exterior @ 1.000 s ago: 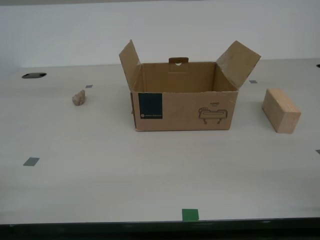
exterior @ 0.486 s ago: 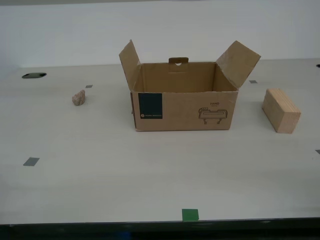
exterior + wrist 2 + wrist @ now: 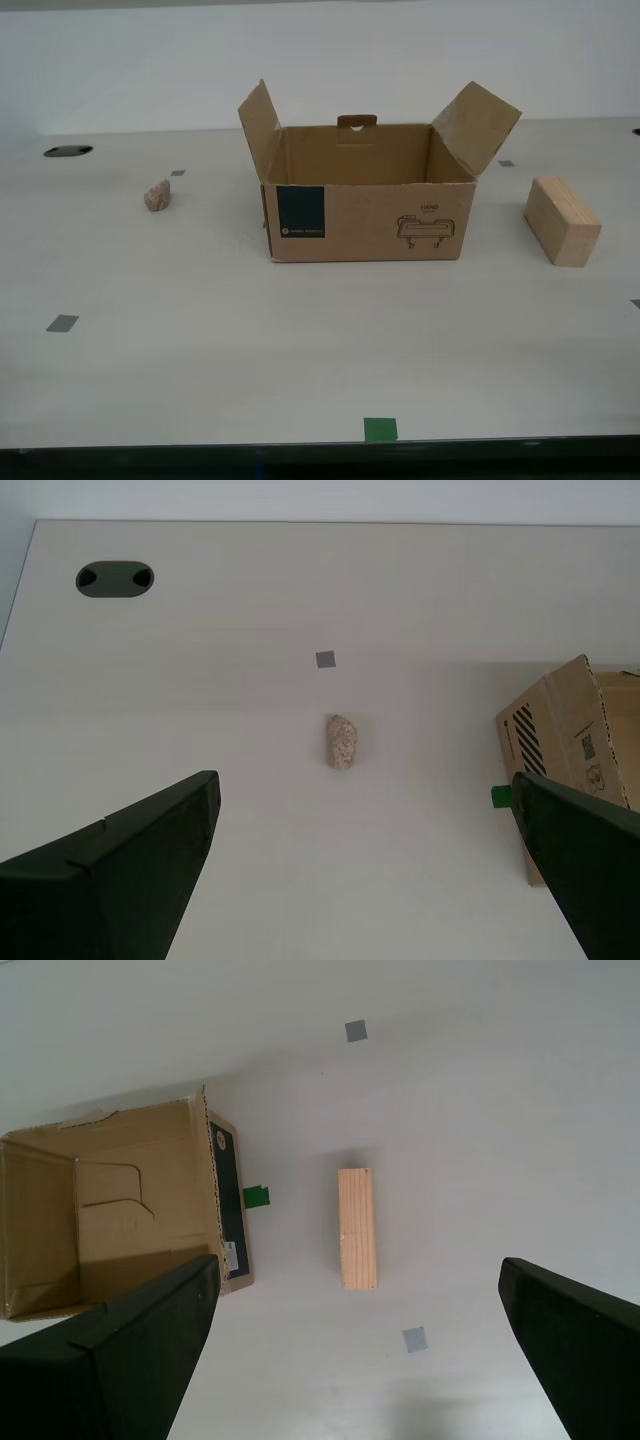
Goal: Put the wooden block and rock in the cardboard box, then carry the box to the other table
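Both tools stand released and high above the table: your first gripper (image 3: 355, 1360) hangs with jaws wide over the pale tan rectangular wooden block (image 3: 357, 1227), your second gripper (image 3: 365, 865) likewise spread over the small lumpy pinkish-beige rock (image 3: 342, 741). Neither touches anything.

Positions: the brown corrugated cardboard box (image 3: 365, 215) with navy label sits mid-table, flaps up and out, mouth open, and it looks empty from what the first wrist view shows. Block lies well apart from it toward the exterior view's right (image 3: 562, 220); rock well apart toward the exterior view's left (image 3: 157, 195).

Handling, as a judgement: block looks stiff, smooth-faced, moderately light; take it across the narrow width, on the long flat sides near mid-length. Rock looks hard, rough, irregular; it may roll or pivot between the pads, so close across its shorter span, centred. Box is thin-walled and likely to flex; the flaps are poor holds.

Room: the smooth off-white tabletop (image 3: 300, 340) is open around both pieces; only small grey tape squares (image 3: 414, 1339) nearby. Mind the raised flaps on the way in; come down from above.
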{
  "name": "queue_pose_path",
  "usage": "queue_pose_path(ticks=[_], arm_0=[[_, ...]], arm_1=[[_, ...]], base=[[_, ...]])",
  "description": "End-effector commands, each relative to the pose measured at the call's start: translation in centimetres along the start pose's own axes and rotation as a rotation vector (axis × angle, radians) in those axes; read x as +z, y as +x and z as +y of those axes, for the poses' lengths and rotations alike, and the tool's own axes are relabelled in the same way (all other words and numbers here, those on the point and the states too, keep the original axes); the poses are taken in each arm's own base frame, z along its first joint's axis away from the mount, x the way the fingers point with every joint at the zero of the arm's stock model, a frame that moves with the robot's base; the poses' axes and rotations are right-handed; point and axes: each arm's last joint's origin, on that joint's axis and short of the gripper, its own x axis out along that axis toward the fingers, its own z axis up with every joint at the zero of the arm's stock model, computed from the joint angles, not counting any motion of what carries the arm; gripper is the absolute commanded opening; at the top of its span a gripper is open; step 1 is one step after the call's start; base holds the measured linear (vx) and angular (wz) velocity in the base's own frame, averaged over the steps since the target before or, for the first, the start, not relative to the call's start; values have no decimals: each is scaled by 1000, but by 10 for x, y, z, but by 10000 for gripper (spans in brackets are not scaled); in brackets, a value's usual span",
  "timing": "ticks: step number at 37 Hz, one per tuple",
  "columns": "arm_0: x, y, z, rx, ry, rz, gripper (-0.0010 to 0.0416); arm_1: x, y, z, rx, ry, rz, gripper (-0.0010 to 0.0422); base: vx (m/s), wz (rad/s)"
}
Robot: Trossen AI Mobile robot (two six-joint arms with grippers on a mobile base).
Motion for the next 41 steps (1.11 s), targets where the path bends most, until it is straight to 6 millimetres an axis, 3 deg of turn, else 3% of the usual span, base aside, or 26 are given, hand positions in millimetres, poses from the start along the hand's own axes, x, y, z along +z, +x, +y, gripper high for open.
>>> queue_pose_path(ticks=[1, 9, 28, 41], arm_0=[[0, 0, 0, 3, -14, -2, 390], [-4, 15, -2, -9, -32, 50, 390], [-28, 104, -16, -22, -54, 121, 390], [-43, 147, -23, -11, -102, 74, 390]], arm_1=[[0, 0, 0, -6, -13, -1, 398], [0, 0, 0, -6, -48, 0, 398], [-1, 0, 0, -5, -31, 8, 398], [-1, 0, 0, -5, -31, 8, 398]], base=[[0, 0], [0, 0], [0, 0], [0, 0]])
